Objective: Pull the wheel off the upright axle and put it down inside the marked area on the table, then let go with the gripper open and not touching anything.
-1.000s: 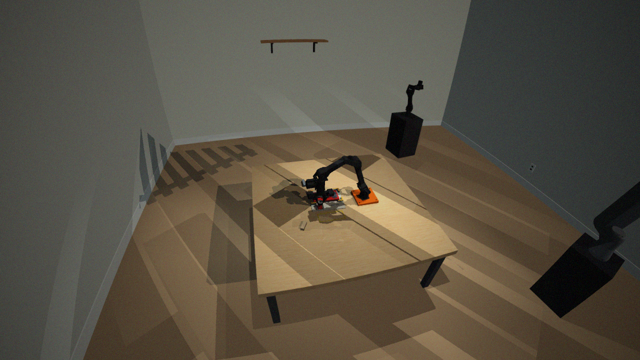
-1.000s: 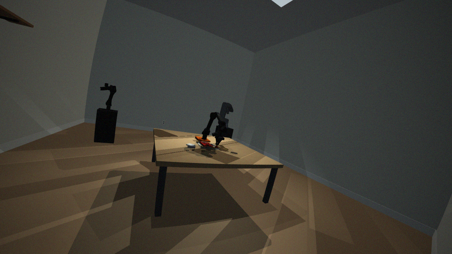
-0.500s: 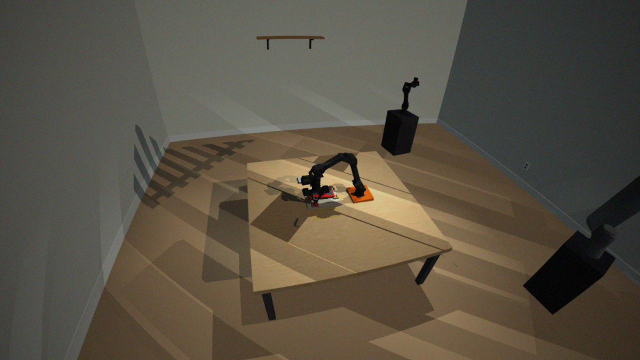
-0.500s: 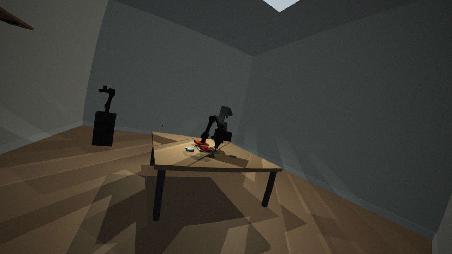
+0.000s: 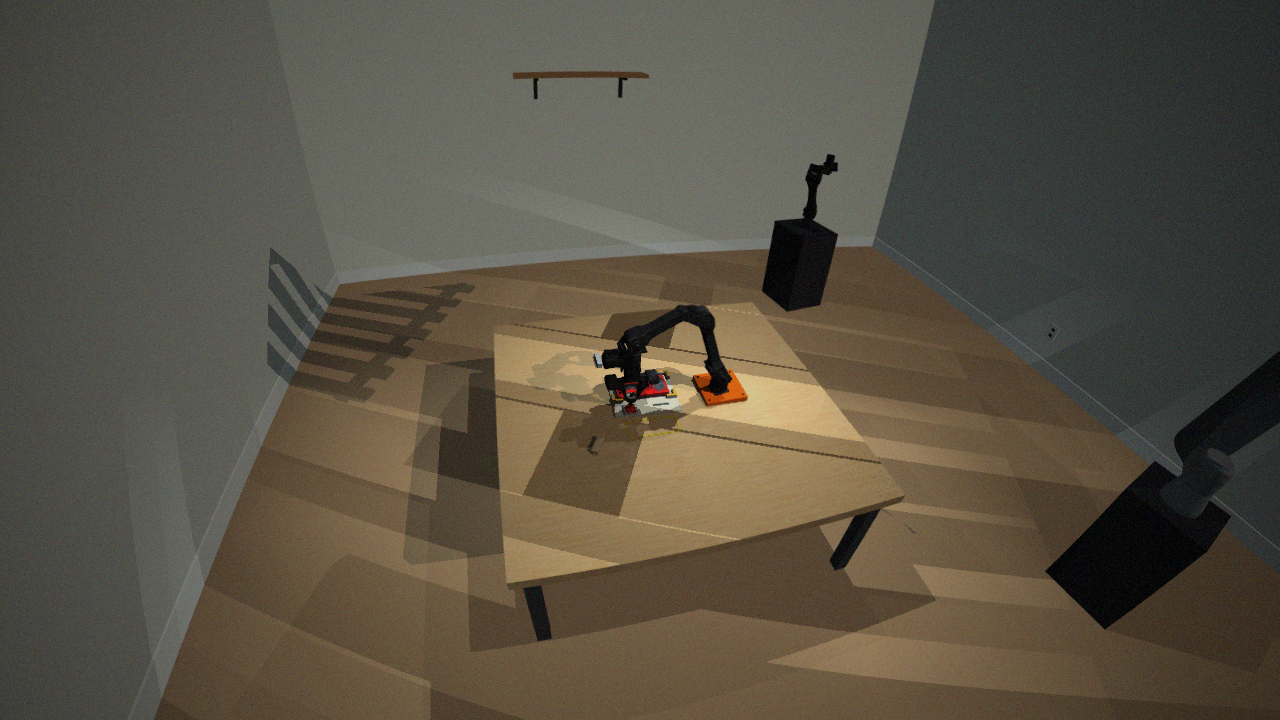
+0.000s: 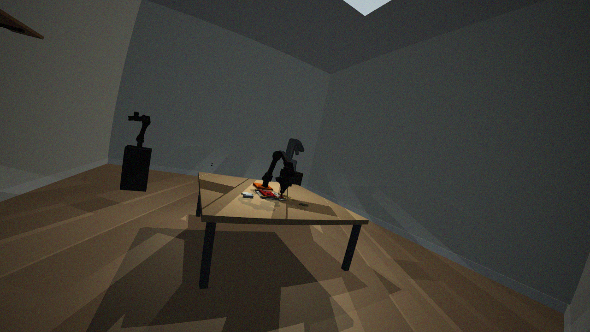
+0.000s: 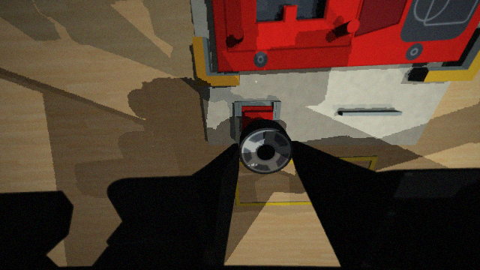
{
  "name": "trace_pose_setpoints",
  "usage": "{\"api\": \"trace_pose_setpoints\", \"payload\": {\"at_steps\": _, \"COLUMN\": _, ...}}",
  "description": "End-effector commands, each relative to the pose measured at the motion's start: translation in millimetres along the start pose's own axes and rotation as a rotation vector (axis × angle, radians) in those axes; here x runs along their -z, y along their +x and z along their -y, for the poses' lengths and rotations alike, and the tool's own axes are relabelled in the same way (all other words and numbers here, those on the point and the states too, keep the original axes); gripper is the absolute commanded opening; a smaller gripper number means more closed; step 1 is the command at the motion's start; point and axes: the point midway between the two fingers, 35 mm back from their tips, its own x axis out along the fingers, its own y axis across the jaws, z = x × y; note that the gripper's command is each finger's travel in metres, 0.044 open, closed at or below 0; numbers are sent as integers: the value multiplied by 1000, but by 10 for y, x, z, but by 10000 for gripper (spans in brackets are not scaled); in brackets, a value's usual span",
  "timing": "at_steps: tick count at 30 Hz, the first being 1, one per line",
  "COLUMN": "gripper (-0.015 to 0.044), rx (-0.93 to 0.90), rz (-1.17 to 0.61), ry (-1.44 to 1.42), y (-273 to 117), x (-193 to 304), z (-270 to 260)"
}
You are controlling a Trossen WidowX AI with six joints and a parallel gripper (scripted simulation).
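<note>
Grey-spoked and black-tyred, the wheel sits clamped between the fingers of the pincer, apparently lifted just clear of its red-and-grey mount. Next, carry it over the yellow-outlined area beside the mount, lower, release.

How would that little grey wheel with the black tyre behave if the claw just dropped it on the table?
The small grey-spoked wheel with its black tyre is round, so on edge it would probably roll; flat, it should stay put. It looks rigid: it keeps its shape between the black gripper fingers. Its short, wide form suggests it could tip onto a face.
</note>
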Motion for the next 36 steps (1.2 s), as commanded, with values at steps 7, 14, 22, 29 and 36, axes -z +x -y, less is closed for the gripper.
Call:
{"api": "trace_pose_setpoints", "payload": {"at_steps": 7, "gripper": 0, "rx": -4, "rz": 1, "ry": 1, "y": -46, "x": -1, "z": -5}}
{"api": "trace_pose_setpoints", "payload": {"at_steps": 14, "gripper": 0, "rx": -5, "rz": 1, "ry": 1, "y": -69, "x": -1, "z": -4}}
{"api": "trace_pose_setpoints", "payload": {"at_steps": 22, "gripper": 0, "rx": -5, "rz": 2, "ry": 1, "y": -96, "x": -1, "z": -3}}
{"api": "trace_pose_setpoints", "payload": {"at_steps": 29, "gripper": 0, "rx": -6, "rz": 2, "ry": 1, "y": -240, "x": 1, "z": -6}}
{"api": "trace_pose_setpoints", "payload": {"at_steps": 36, "gripper": 0, "rx": -3, "rz": 0, "ry": 1, "y": -363, "x": 17, "z": 8}}
